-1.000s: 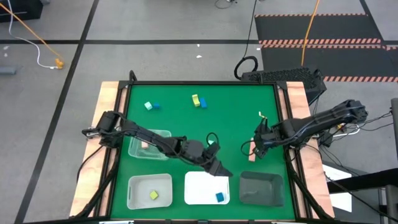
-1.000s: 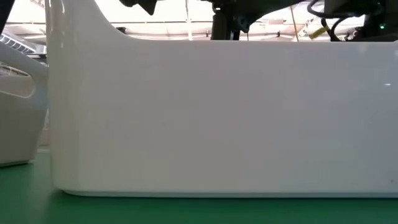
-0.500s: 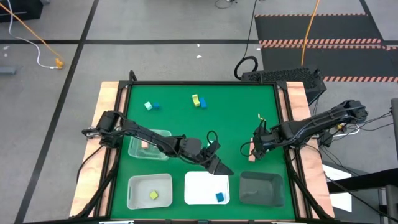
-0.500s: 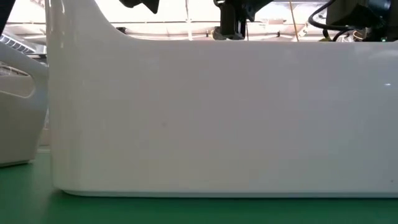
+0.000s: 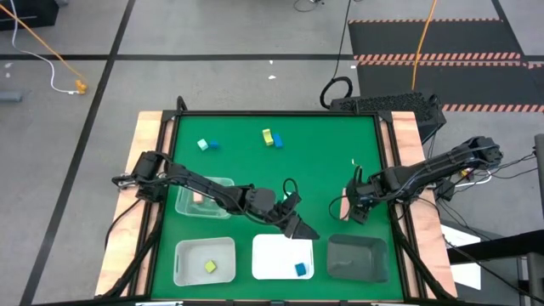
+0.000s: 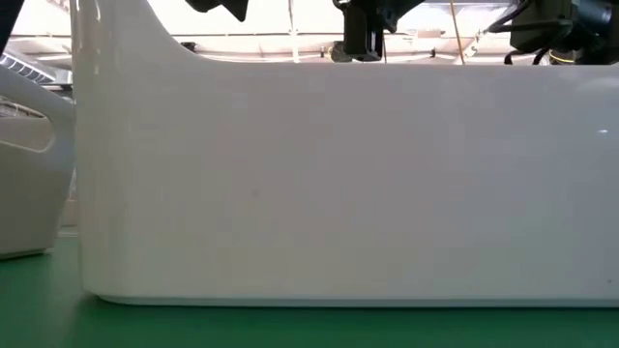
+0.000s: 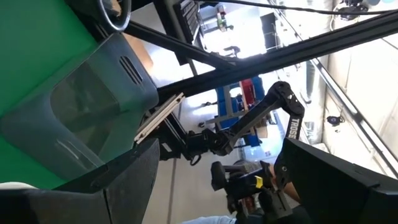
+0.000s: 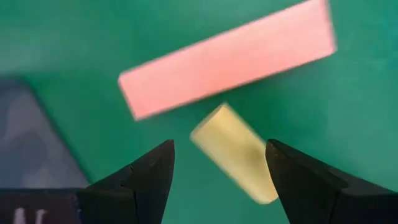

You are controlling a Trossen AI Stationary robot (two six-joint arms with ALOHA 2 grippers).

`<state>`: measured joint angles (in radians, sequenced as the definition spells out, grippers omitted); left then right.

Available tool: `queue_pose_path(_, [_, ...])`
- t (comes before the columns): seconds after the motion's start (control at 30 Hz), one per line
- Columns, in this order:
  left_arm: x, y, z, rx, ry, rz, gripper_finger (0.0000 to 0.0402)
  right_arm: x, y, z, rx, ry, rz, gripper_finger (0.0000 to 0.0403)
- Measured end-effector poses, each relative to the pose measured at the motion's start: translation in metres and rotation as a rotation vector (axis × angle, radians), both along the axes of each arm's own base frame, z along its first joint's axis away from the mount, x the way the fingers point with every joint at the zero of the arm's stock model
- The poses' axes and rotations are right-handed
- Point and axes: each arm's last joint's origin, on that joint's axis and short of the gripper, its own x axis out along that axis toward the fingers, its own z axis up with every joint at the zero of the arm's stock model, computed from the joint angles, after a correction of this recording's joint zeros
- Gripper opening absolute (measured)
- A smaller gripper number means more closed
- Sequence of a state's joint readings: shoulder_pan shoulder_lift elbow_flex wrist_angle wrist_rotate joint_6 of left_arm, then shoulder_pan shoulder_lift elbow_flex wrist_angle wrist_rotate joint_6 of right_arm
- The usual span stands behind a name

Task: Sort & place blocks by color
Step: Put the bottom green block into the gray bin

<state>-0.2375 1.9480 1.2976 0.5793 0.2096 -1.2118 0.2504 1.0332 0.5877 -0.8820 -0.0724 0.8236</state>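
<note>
My right gripper (image 5: 355,211) (image 8: 219,143) is open and points down at the mat near the right edge. A salmon-pink bar (image 5: 344,204) (image 8: 227,59) lies flat just beyond its fingertips. A short pale yellow piece (image 8: 235,154) lies on the mat between the two fingers, untouched. My left gripper (image 5: 299,229) (image 7: 221,149) is open and empty above the far edge of the white tray (image 5: 274,255), which holds a blue block (image 5: 300,269). A mint block (image 5: 202,144), two blue blocks (image 5: 212,144) (image 5: 277,141) and a yellow-green block (image 5: 267,134) rest on the far mat.
A clear tray (image 5: 217,204) holds a salmon block (image 5: 197,198). A pale tray (image 5: 191,255) holds a yellow-green block (image 5: 210,267). A dark tray (image 5: 357,257) (image 7: 81,118) sits just near of my right gripper. The white tray's wall (image 6: 338,184) fills the low view.
My right gripper has shifted a little toward the table's near edge, staying over the salmon bar. My left gripper has stayed in place. No block has moved.
</note>
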Motion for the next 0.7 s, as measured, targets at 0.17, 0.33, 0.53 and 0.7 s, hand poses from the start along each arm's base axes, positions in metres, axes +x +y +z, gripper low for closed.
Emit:
queue_pose_path(0.17, [0.0,0.0,0.0,0.013,-0.006,-0.001,0.0337,-0.005,0.0,-0.001,0.011,0.056,0.051,0.0242])
queue_pose_path(0.33, [0.0,0.0,0.0,0.027,-0.012,-0.004,0.0337,-0.007,-0.002,-0.006,-0.016,0.05,0.077,0.0242])
queue_pose_path(0.53, [0.0,0.0,0.0,0.034,-0.015,-0.005,0.0337,-0.012,-0.003,-0.021,-0.012,0.05,0.073,0.0227])
queue_pose_path(0.7, [0.0,0.0,0.0,0.029,-0.013,-0.004,0.0337,-0.015,-0.004,-0.03,-0.009,0.052,0.008,0.0186])
